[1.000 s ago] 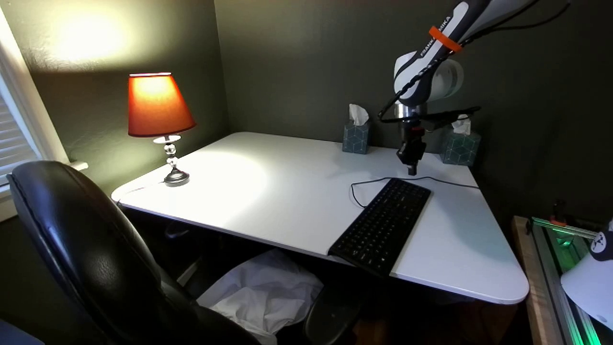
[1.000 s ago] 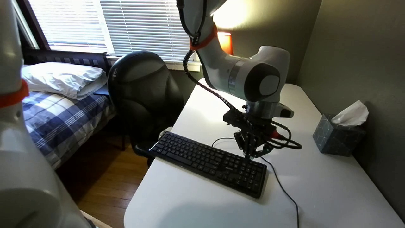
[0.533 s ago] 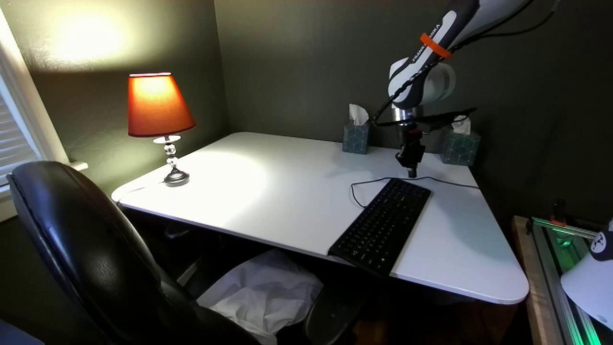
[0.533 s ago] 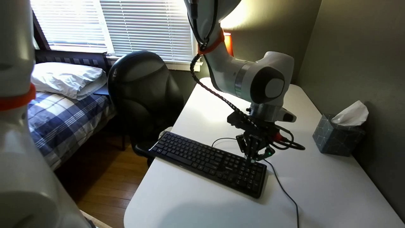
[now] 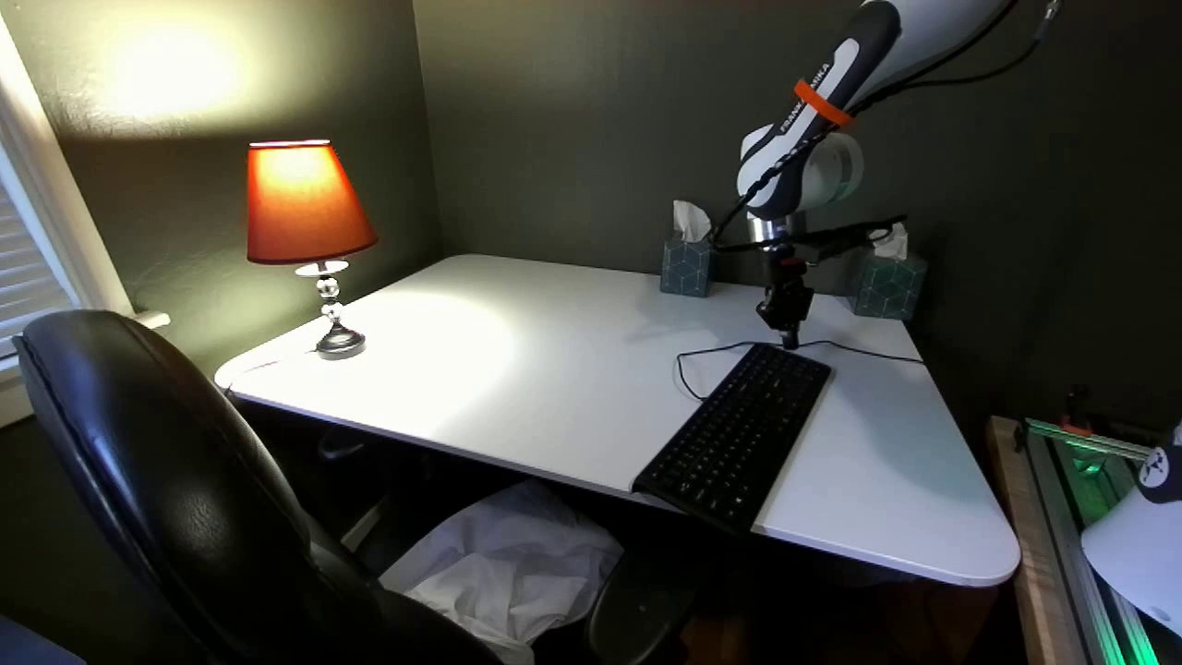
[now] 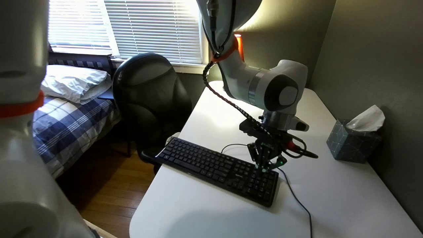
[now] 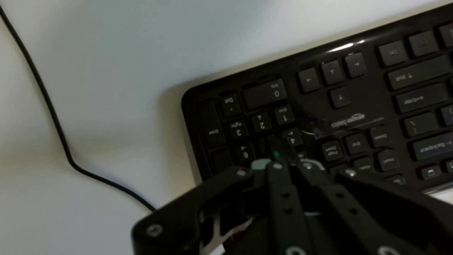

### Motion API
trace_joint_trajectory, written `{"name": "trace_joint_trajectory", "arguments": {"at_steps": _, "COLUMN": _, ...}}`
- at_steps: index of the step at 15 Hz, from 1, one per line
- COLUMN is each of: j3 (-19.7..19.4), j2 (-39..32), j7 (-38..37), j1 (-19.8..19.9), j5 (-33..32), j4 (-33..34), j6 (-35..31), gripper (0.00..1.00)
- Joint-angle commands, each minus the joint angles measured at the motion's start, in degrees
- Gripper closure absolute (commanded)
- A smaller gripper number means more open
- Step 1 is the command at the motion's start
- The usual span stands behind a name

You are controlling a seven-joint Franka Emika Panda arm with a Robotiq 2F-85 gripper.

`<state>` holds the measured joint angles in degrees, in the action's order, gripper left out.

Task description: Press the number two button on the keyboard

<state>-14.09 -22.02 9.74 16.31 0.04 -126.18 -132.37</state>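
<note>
The long black keyboard [image 5: 739, 434] lies on the white desk in both exterior views [image 6: 211, 165]. In the wrist view its number pad is seen upside down, and the number two key [image 7: 261, 121] shows uncovered between the 1 and 3 keys. My gripper [image 7: 277, 150] is shut and empty, with its fingertips over the middle of the number pad. They hide the 5 key, just below the 2 key in this picture. In the exterior views the gripper [image 5: 790, 340] points down at the number-pad end [image 6: 260, 169]. I cannot tell whether the tips touch the keys.
A thin black cable [image 7: 49, 101] curves over the desk beside the keyboard. Two tissue boxes [image 5: 685, 268] [image 5: 888, 284] stand along the wall. A lit red lamp [image 5: 309, 203] stands at the far end. A black chair [image 6: 150, 96] is at the desk's edge.
My gripper has moved down closer to the keyboard's number pad, and the arm has lowered with it. The gripper looks shut throughout. The keyboard has not moved.
</note>
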Motion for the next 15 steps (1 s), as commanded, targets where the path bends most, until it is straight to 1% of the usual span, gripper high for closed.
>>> {"name": "trace_joint_trajectory", "arguments": {"at_steps": 1, "j3": 1.3, "j2": -2.16, "j7": 0.47, "j1": 1.35, "j5": 1.58, "j4": 2.41, "j6": 2.21, "gripper": 1.0}}
{"name": "trace_joint_trajectory", "arguments": {"at_steps": 9, "j3": 2.34, "j2": -4.38, "j7": 0.92, "j1": 2.18, "j5": 2.64, "j4": 4.31, "j6": 2.82, "gripper": 1.0}}
{"name": "trace_joint_trajectory", "arguments": {"at_steps": 15, "j3": 2.91, "j2": -5.66, "j7": 0.93, "j1": 2.48, "j5": 2.97, "j4": 5.94, "j6": 4.74, "gripper": 1.0}}
